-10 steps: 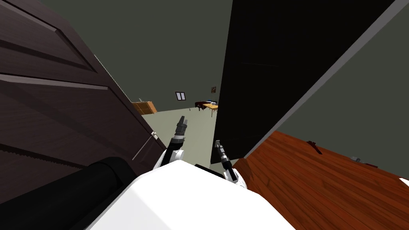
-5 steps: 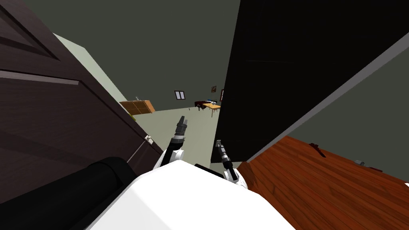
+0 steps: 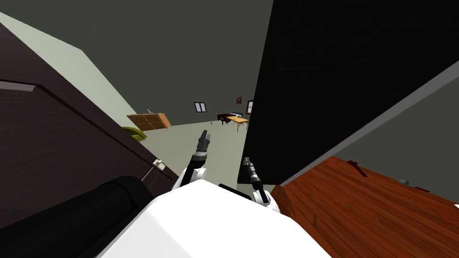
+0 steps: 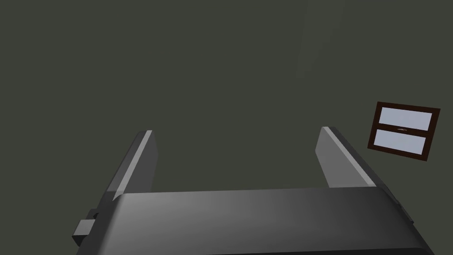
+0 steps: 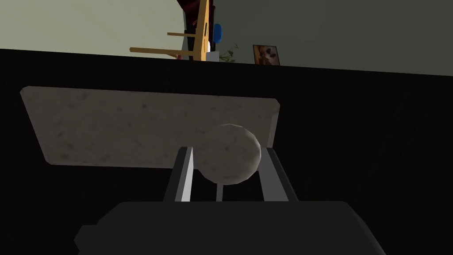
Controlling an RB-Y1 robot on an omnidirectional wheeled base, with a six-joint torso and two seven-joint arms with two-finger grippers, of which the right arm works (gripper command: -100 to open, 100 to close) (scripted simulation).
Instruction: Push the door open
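A black door [image 3: 313, 89] stands on my right, its edge toward me. My right gripper [image 3: 245, 160] reaches to that edge. In the right wrist view a round grey knob [image 5: 228, 152] on a grey plate [image 5: 132, 128] sits between the fingers of the right gripper [image 5: 226, 149], which press its sides. My left gripper [image 3: 205, 133] points ahead through the gap between the doors, over the pale floor. Its fingers stand wide apart with nothing between them in the left wrist view [image 4: 236, 130].
A dark brown panelled door [image 3: 67, 148] with a pale handle [image 3: 158, 164] stands close on my left. Beyond the opening lie a pale floor [image 3: 219, 143], a wooden cabinet [image 3: 149, 121], a green object [image 3: 133, 132] and a table [image 3: 236, 119]. Red-brown wood floor [image 3: 367, 210] lies to the right.
The black door's edge has shifted a little to the right. The brown door has slid toward the left of the picture, so more of the pale room shows. Both arms look unchanged.
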